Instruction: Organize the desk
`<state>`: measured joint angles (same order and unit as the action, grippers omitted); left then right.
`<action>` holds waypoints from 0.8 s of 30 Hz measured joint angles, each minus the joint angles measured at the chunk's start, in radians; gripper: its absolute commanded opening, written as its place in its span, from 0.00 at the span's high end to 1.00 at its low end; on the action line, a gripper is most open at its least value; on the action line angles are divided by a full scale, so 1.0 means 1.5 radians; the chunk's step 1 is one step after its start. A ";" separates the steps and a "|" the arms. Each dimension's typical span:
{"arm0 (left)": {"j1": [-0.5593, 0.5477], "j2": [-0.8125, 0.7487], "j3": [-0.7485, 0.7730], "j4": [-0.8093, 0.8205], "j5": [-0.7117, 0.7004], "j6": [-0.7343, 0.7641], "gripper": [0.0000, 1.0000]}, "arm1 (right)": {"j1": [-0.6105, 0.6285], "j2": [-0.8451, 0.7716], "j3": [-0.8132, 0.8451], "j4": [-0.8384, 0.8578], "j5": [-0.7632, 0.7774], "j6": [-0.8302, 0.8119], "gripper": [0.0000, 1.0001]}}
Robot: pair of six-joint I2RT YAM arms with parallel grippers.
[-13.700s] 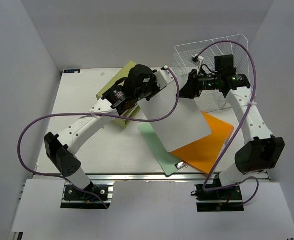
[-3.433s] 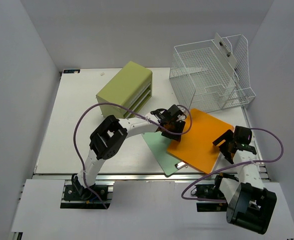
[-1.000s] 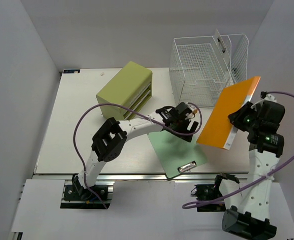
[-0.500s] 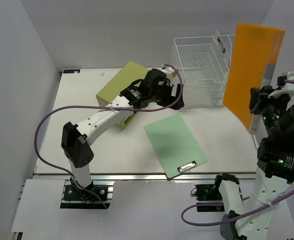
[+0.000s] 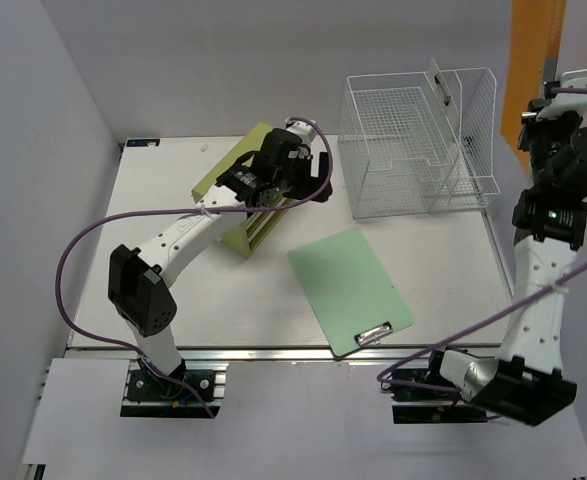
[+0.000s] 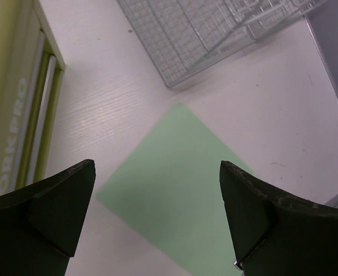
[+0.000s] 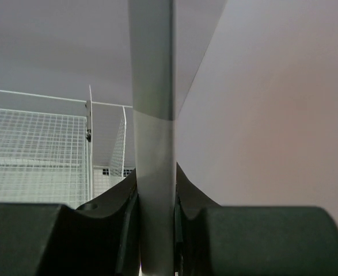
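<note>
The white desk [image 5: 173, 290] bears a green clipboard [image 5: 351, 288] lying flat near its front edge. High at the right, an orange folder [image 5: 535, 60] stands upright in the air beside the white wire tray rack [image 5: 413, 150], with my right gripper [image 5: 551, 98] shut on its lower edge. The right wrist view shows the folder [image 7: 152, 144] edge-on, pinched between the jaws of the right gripper [image 7: 155, 230]. My left gripper [image 5: 295, 180] hovers over the olive-green drawer box [image 5: 235, 190]. It stands wide open and empty, and in the left wrist view the gripper [image 6: 157, 201] frames the clipboard [image 6: 180, 190] far below.
The wire rack [image 6: 215, 34] stands at the back right of the desk, with an upright clip panel [image 5: 443, 85] inside it. The drawer box [image 6: 13, 115] sits at the back, left of the middle. The grey side wall [image 7: 272, 115] is close to the folder.
My right arm has lifted the orange folder higher and turned it, so its top now leaves the view. My left arm has drawn back slightly toward the drawer box, still open.
</note>
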<state>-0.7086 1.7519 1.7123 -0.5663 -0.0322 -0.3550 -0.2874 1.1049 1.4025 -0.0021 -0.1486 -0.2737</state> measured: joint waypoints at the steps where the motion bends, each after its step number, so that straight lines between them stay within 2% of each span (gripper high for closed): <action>1: 0.009 0.000 0.000 0.000 -0.001 0.002 0.02 | 0.000 0.022 -0.005 0.020 0.001 -0.001 1.00; 9: 0.084 0.003 -0.001 0.025 0.005 0.039 0.02 | -0.006 0.177 -0.018 0.220 -0.062 -0.004 1.00; 19: 0.092 0.018 -0.021 0.071 0.022 0.057 0.02 | -0.032 0.333 -0.018 0.416 -0.154 0.056 1.00; 24: 0.098 0.040 -0.025 0.082 0.024 0.049 0.02 | -0.039 0.422 0.003 0.458 -0.163 0.081 1.00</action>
<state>-0.5617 1.8126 1.6741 -0.4427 0.0044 -0.2821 -0.3458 1.7374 1.4071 0.6849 -0.3923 -0.1520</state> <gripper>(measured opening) 0.980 0.242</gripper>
